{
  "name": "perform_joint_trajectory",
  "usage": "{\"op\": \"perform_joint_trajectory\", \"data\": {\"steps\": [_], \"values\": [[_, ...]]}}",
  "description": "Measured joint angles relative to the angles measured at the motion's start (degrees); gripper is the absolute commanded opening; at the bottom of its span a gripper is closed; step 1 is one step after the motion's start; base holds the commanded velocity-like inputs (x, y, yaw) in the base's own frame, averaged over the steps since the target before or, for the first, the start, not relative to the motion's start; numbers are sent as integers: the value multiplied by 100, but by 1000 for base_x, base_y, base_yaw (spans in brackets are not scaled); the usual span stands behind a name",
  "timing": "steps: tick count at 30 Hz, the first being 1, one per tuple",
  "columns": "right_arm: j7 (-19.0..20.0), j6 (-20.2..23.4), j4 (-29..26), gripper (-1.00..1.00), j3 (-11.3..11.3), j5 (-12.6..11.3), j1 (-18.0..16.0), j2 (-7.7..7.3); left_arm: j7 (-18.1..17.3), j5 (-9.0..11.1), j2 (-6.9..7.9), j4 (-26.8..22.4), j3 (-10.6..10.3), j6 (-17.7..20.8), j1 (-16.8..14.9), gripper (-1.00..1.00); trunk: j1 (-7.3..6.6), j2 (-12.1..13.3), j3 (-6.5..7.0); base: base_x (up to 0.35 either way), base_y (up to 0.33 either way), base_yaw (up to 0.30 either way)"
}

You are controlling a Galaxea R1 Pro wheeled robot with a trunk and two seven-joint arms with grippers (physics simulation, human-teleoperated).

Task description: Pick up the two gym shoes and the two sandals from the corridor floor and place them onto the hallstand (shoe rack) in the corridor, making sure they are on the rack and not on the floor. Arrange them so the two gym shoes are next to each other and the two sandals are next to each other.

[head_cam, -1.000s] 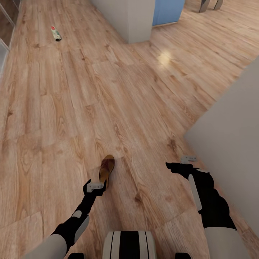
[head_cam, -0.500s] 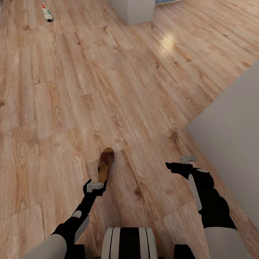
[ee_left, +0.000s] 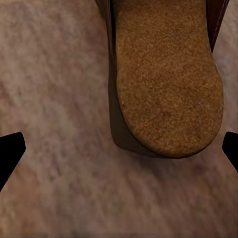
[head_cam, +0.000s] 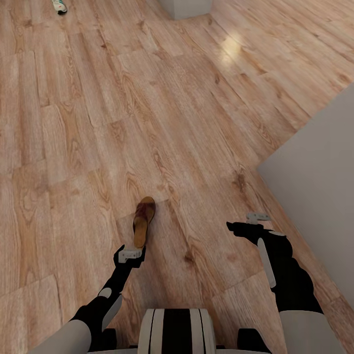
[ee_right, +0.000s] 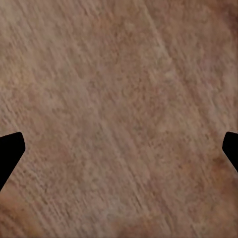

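One brown sandal [head_cam: 143, 221] with a tan footbed lies on the wood-grain corridor floor [head_cam: 98, 137], just ahead of my left gripper [head_cam: 130, 255]. In the left wrist view the sandal's heel [ee_left: 166, 84] sits close below, with the open fingertips [ee_left: 10, 151] wide apart on either side. A white gym shoe [head_cam: 59, 6] with green and red marks lies far off at the head view's upper left edge. My right gripper [head_cam: 241, 227] hovers open over bare floor [ee_right: 119, 119]. The hallstand, the other sandal and the other gym shoe are out of view.
A pale grey wall [head_cam: 319, 196] runs along the right, close beside my right arm. The foot of a white wall corner [head_cam: 187, 9] stands at the far top middle. A bright light reflection [head_cam: 231, 44] lies on the planks nearer than it, to its right.
The head view has tilted down and moved forward: the sandal and the gym shoe have slid up the picture. Both arms keep the same pose.
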Motion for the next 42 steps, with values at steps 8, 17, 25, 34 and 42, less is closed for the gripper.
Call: {"op": "perform_joint_trajectory", "data": {"steps": [8,17,25,34,42], "values": [[0,0,0,100,-1,0,0,-6,0,0,0,0,-8,-8,0,100,0,0,0,0,0,0],[1,1,0,100,-1,0,0,-9,0,0,-7,-1,-9,-7,1,100,-2,0,0,90,-72,0],[1,0,0,100,-2,0,1,-16,0,0,-4,0,-5,-9,0,100,0,0,0,44,-39,0],[1,0,0,100,-1,0,0,-16,0,1,-1,0,0,-9,0,100,-1,0,0,38,-1,0],[1,0,0,100,-1,0,0,-17,0,1,0,0,0,-9,0,100,0,0,0,23,0,0]]}}
